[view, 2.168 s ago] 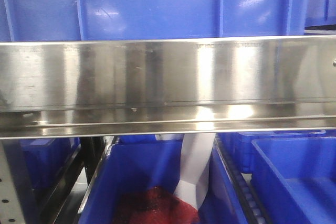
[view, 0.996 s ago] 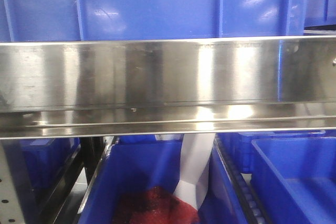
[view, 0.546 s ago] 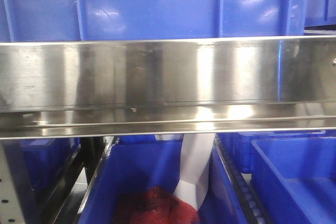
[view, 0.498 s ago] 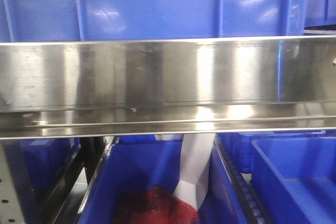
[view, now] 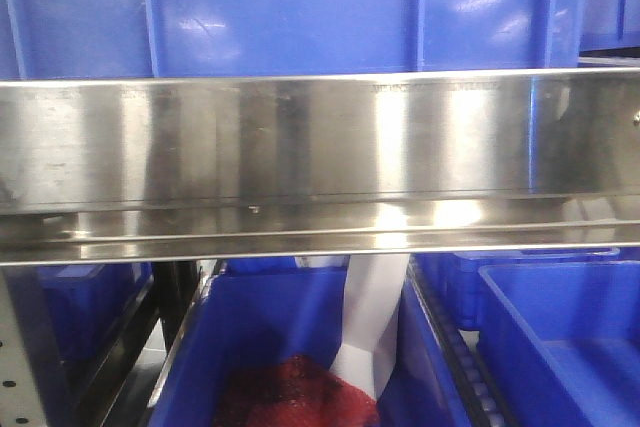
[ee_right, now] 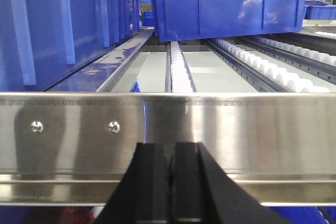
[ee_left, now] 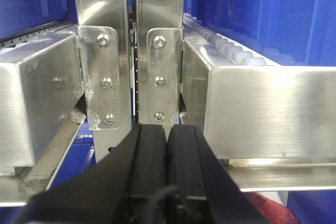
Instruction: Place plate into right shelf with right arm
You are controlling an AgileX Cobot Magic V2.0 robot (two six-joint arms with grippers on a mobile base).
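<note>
The plate shows in no view. The right shelf's shiny steel rail runs across the front view, with blue crates above and below it. In the right wrist view my right gripper is shut with nothing between its black fingers, just in front of the shelf's front rail and slightly below the roller tier. In the left wrist view my left gripper is shut and empty, facing two bolted steel uprights of the rack.
A blue crate sits at the back of the roller tier, and a row of blue crates lines its left side. White roller tracks run back. Below the rail a blue crate holds a red mesh item and a white strip.
</note>
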